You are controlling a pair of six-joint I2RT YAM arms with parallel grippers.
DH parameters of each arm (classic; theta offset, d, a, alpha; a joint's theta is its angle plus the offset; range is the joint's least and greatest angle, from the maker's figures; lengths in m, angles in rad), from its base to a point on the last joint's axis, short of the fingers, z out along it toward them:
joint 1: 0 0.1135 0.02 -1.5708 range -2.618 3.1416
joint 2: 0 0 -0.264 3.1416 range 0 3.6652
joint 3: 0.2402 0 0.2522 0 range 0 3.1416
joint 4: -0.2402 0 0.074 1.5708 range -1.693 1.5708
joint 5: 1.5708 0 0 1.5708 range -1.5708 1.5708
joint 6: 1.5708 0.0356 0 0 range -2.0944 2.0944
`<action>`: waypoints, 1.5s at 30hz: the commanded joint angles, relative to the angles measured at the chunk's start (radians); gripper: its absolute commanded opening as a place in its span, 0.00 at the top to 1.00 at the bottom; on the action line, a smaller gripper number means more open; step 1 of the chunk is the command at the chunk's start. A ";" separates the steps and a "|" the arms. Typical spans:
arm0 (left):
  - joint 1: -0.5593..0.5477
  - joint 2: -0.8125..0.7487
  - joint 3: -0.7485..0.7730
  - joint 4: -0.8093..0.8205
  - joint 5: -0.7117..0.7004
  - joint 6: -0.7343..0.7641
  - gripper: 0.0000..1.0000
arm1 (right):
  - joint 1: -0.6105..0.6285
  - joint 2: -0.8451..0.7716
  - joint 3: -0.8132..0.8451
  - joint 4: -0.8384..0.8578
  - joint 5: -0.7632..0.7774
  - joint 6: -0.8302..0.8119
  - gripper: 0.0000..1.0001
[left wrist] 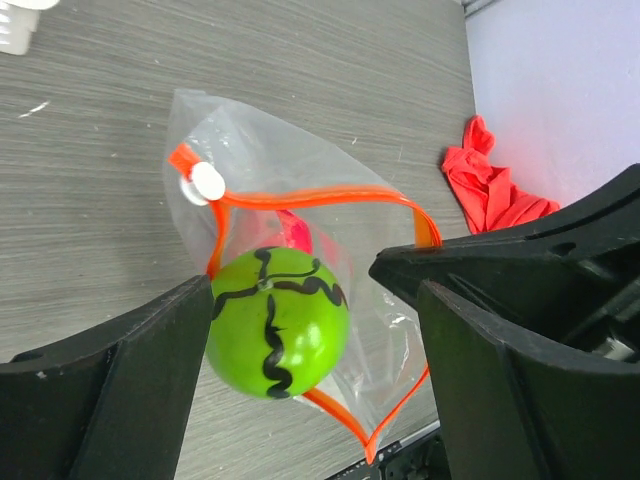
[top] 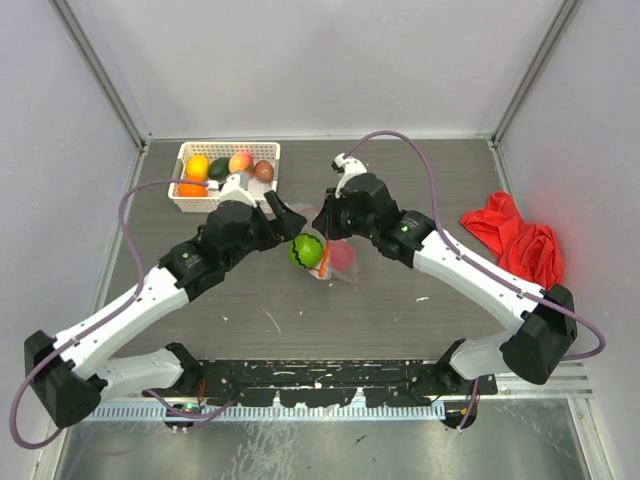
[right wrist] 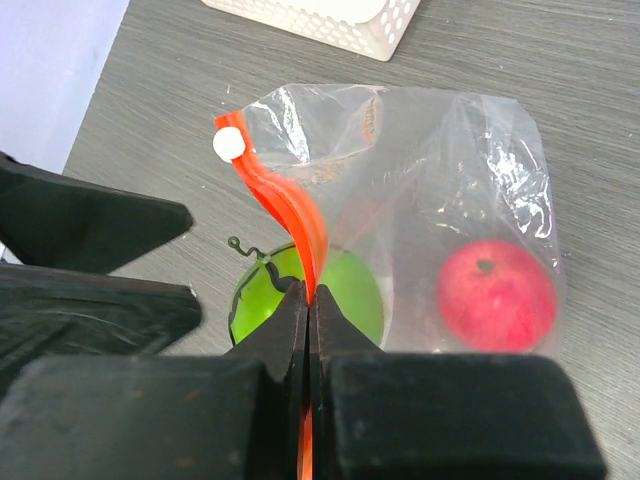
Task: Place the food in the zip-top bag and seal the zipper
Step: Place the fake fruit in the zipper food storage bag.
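Right gripper (right wrist: pixel 308 295) was clenched on the zipper (right wrist: pixel 285 205) of the zip-top bag (right wrist: pixel 430 170). Left gripper (left wrist: pixel 305 285) was spread wide, light green fruit (left wrist: pixel 278 322) beyond its fingertips at the bag mouth. Red fruit (right wrist: pixel 497 293) lay inside.

We see two arms of one build. The left arm (top: pixel 150 290) and the right arm (top: pixel 470 275) both have smooth white tubular link shells joined by rounded matte black joint housings, with a bulky black shoulder block at the base end. A thin purple cable (top: pixel 123 212) loops free beside the left arm, and a matching purple cable (top: pixel 400 133) arches over the right. Each wrist carries a small white-grey housing (top: pixel 235 185). The left gripper (left wrist: pixel 300 285) and the right gripper (right wrist: pixel 308 310) have thick, matte black, wedge-shaped plastic fingers (right wrist: pixel 430 410) with flat inner faces.
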 commanded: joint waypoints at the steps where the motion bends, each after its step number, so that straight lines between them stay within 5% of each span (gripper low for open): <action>1: 0.041 -0.093 -0.032 -0.037 0.005 -0.007 0.16 | -0.006 -0.025 0.016 0.067 -0.025 0.011 0.99; 16: 0.184 -0.215 -0.252 -0.112 0.168 -0.073 0.20 | -0.013 -0.027 0.023 0.067 -0.046 0.017 0.99; 32: 0.184 -0.015 -0.280 0.193 0.418 -0.111 0.19 | -0.013 -0.025 0.022 0.067 -0.066 0.022 0.99; 45: 0.159 0.047 -0.276 0.282 0.427 -0.175 0.21 | -0.015 -0.023 0.022 0.073 -0.082 0.029 0.99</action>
